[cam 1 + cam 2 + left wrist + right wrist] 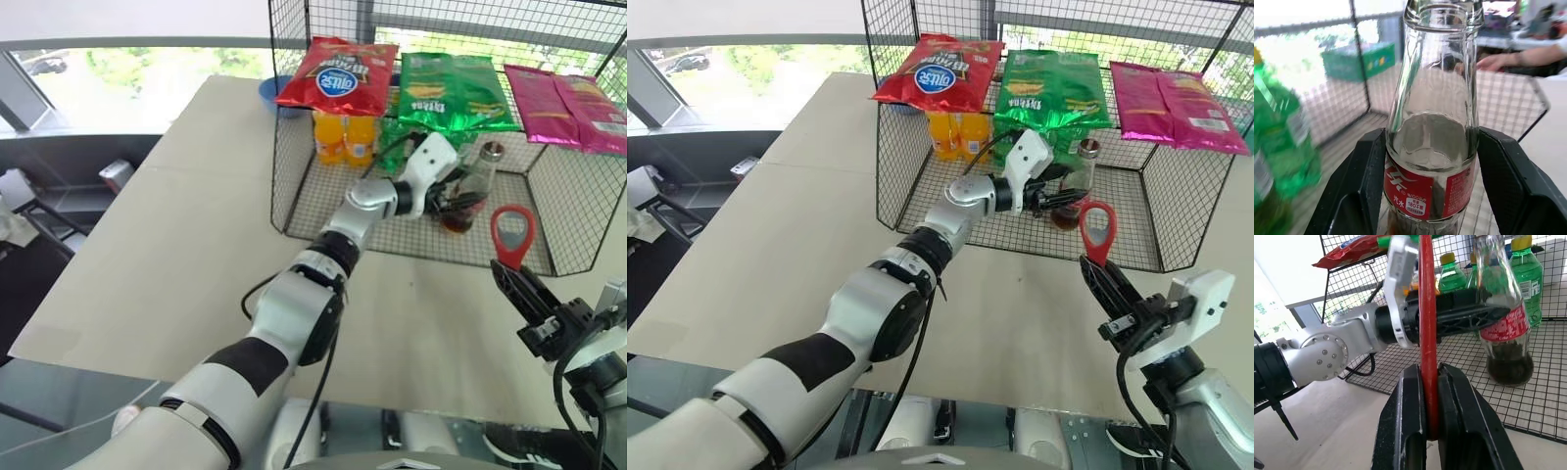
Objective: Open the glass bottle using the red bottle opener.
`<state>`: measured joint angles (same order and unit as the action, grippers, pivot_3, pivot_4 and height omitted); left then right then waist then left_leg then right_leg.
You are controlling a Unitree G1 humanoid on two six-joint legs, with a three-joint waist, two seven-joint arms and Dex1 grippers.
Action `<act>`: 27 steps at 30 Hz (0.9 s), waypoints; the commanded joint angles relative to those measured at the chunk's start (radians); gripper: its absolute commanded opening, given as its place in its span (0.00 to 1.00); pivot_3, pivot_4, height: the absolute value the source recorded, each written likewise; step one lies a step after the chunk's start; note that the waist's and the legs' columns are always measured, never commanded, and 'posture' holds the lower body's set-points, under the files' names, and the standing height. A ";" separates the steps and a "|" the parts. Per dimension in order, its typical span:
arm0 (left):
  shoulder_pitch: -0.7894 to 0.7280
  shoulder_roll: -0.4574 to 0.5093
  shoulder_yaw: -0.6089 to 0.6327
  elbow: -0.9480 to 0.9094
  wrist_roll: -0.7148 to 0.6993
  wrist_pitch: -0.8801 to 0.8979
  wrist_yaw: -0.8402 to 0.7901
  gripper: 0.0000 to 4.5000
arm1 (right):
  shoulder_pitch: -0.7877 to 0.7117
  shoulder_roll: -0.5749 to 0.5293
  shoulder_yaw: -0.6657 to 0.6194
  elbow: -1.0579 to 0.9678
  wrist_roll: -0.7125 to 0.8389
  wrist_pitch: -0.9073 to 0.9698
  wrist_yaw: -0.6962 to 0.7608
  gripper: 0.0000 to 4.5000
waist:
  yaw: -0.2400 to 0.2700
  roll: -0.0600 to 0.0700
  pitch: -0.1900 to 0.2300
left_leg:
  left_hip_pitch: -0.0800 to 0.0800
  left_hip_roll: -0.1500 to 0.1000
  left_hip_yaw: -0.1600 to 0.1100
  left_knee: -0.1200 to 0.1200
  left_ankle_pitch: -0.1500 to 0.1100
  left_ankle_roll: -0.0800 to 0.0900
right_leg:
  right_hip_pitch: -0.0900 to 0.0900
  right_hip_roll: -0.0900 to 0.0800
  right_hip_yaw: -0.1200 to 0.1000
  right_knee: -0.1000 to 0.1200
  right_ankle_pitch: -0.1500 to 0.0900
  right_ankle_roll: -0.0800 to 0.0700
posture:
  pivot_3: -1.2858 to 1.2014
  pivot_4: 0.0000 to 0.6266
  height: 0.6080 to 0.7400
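Observation:
The glass bottle, clear with dark cola at the bottom and a red label, is held inside the wire basket. My left gripper reaches into the basket and is shut on the bottle at its label; one black finger presses each side of it. At the front right, outside the basket, my right gripper is shut on the handle of the red bottle opener. The opener points upward with its loop head on top, nearer to me than the bottle and apart from it.
Orange soda bottles and green plastic bottles stand in the basket behind the glass bottle. Red, green and pink chip bags lie on the basket's top. A person's arm shows beyond the basket. The beige table spreads to the left.

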<state>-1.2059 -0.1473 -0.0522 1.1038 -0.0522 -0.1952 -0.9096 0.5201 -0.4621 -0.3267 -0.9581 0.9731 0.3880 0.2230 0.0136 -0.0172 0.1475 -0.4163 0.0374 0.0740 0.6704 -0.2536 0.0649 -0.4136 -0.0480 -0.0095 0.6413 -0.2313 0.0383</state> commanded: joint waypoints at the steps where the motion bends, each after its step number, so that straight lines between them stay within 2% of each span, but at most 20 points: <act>1: 0.101 0.028 -0.033 -0.286 -0.073 0.068 -0.145 0.49 | -0.001 -0.002 -0.009 -0.003 0.005 -0.014 0.007 0.00 | -0.003 0.001 0.000 | 0.000 0.000 0.000 0.000 0.000 0.000 | 0.000 0.000 0.000 0.000 0.000 0.000 | 0.52 0.24 1.00; 6: 0.322 0.163 -0.094 -0.749 -0.183 0.349 -0.277 0.49 | -0.005 -0.020 -0.021 0.014 0.016 -0.013 0.034 0.00 | -0.009 0.002 0.000 | 0.001 0.002 0.000 0.000 0.000 0.000 | 0.000 0.001 0.001 0.002 0.000 0.000 | 0.52 0.24 1.00; 10: 0.437 0.276 -0.108 -0.998 -0.243 0.521 -0.273 0.49 | -0.028 -0.040 -0.022 0.042 0.023 -0.006 0.055 0.00 | -0.008 0.002 -0.001 | 0.002 0.002 0.000 0.001 0.000 0.000 | 0.000 0.001 0.001 0.003 0.000 0.000 | 0.52 0.24 1.00; 14: 0.524 0.385 -0.103 -1.173 -0.288 0.644 -0.266 0.49 | -0.050 -0.061 -0.020 0.062 0.034 0.005 0.073 0.00 | 0.001 0.002 -0.001 | 0.002 0.002 0.000 0.004 0.000 0.000 | 0.001 0.000 0.001 0.004 0.000 0.000 | 0.52 0.24 1.00; 18: 0.595 0.497 -0.086 -1.299 -0.333 0.739 -0.259 0.49 | -0.069 -0.080 -0.014 0.079 0.041 0.018 0.094 0.00 | -0.002 0.003 -0.001 | 0.002 0.002 0.000 0.004 0.000 0.000 | 0.001 0.000 0.002 0.004 0.000 0.000 | 0.52 0.24 1.00; 22: 0.679 0.597 -0.083 -1.366 -0.328 0.753 -0.239 0.49 | -0.090 -0.097 0.002 0.093 0.032 0.031 0.120 0.00 | -0.002 0.003 -0.001 | 0.002 0.002 0.000 0.004 0.000 0.000 | 0.001 0.000 0.001 0.004 0.000 0.000 | 0.52 0.24 1.00; 27: 0.775 0.625 -0.099 -1.358 -0.298 0.690 -0.183 0.49 | -0.116 -0.103 0.038 0.113 -0.007 0.044 0.146 0.00 | 0.002 0.002 -0.001 | 0.003 0.002 0.000 0.004 0.000 0.000 | 0.002 0.000 0.001 0.004 0.000 -0.001 | 0.52 0.24 1.00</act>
<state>-0.4465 0.4740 -0.1536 -0.2457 -0.3561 0.5072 -1.1145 0.4097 -0.5594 -0.2883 -0.8407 0.9728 0.4333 0.3528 0.0156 -0.0150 0.1461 -0.4134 0.0391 0.0739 0.6741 -0.2532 0.0646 -0.4114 -0.0486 -0.0087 0.6449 -0.2315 0.0376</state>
